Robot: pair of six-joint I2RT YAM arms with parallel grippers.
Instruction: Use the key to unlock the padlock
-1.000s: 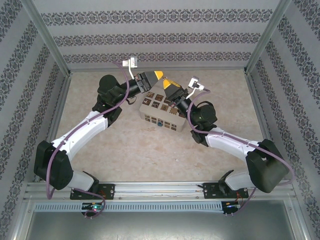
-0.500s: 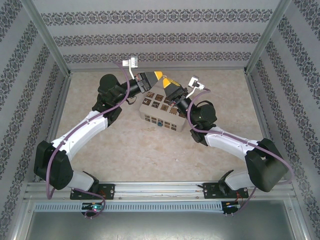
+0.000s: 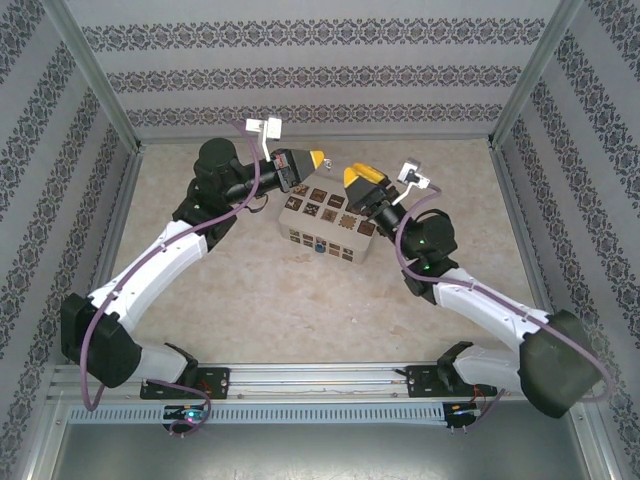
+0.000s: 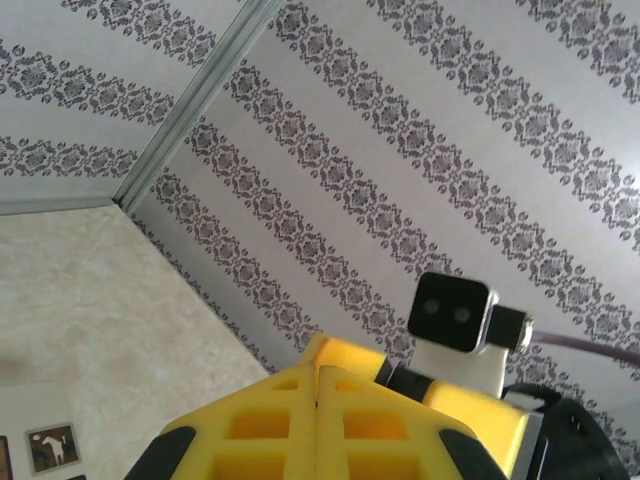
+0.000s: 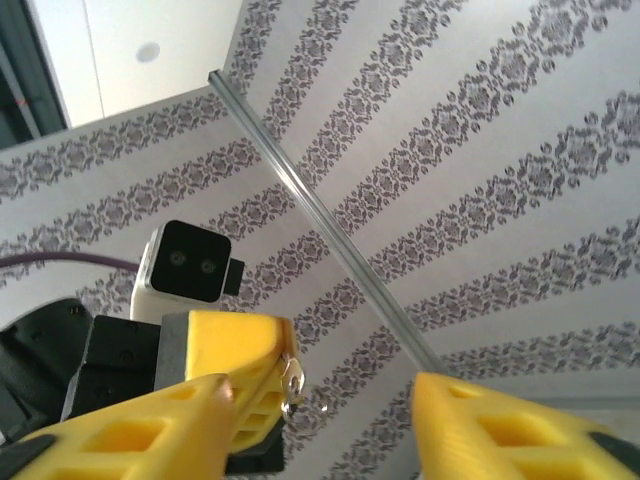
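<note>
Above the table my left gripper (image 3: 318, 158) is shut on the key, and its yellow fingertips (image 4: 318, 368) press together. In the right wrist view the key (image 5: 293, 378), a small silvery piece with a thin ring, pokes out of the left gripper's tip (image 5: 283, 352). Just to the right of it my right gripper (image 3: 358, 178) stands open, with nothing between its fingers (image 5: 150, 430). The blue padlock (image 3: 317, 244) hangs on the near face of the cream box (image 3: 330, 215), below both grippers.
The box with dark patterned squares stands mid-table towards the back. Patterned walls and metal frame posts (image 3: 105, 100) close in the back and sides. Bare beige tabletop (image 3: 300, 300) lies between the box and the arm bases.
My right gripper has opened and drawn back to the right, away from the left one. My left gripper has closed on the key.
</note>
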